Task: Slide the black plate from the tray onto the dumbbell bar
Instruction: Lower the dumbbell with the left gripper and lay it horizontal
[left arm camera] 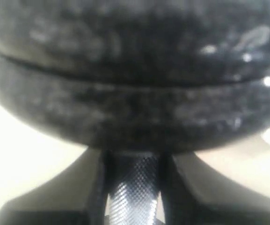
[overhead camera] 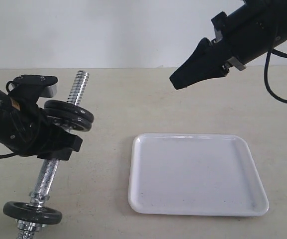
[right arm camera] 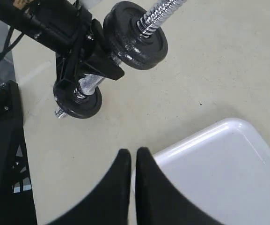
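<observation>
**Left arm clamps the bar; right arm hangs empty over the tray**

The left arm (overhead camera: 9, 127) reaches in low, well to the left of the tray (overhead camera: 198, 136). The left gripper (overhead camera: 63, 145) is clamped across the knurled shaft of the dumbbell bar (overhead camera: 47, 174), and in the left wrist view its black fingers (left arm camera: 96, 187) press the shaft from both sides. The right arm (overhead camera: 262, 30) slants down from beyond the tray's far right corner. The right gripper (overhead camera: 179, 82) hangs in the air above the tray's far edge, its jaws closed together on nothing and its tips pointing down and left.
</observation>
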Motion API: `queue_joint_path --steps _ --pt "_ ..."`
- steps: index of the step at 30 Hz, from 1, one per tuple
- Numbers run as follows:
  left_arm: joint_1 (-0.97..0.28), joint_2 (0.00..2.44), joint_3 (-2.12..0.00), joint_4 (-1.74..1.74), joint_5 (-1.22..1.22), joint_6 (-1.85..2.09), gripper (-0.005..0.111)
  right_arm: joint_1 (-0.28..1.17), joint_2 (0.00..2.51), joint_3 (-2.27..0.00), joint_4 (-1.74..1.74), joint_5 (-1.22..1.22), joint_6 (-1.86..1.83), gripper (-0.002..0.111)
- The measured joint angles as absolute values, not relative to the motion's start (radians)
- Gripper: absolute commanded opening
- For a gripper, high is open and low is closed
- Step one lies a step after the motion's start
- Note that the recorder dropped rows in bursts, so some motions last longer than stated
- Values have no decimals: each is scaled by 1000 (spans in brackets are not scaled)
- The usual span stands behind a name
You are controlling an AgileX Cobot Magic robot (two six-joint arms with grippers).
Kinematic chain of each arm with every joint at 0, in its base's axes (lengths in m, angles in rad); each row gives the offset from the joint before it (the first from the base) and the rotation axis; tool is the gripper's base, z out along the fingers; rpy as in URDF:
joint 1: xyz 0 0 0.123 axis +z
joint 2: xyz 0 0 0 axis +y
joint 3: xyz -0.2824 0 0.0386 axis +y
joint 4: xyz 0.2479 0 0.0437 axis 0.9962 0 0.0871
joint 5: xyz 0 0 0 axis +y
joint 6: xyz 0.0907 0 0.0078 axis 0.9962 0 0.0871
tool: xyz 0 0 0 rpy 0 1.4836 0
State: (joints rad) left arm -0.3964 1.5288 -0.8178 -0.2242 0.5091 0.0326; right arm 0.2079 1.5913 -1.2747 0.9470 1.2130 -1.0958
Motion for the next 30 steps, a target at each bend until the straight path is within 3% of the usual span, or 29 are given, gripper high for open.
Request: queue_joint_path --steps 30 --pt "-396 1742 -829 -249 328 -252 4 219 1552 -1275 947 1215 -1112 0"
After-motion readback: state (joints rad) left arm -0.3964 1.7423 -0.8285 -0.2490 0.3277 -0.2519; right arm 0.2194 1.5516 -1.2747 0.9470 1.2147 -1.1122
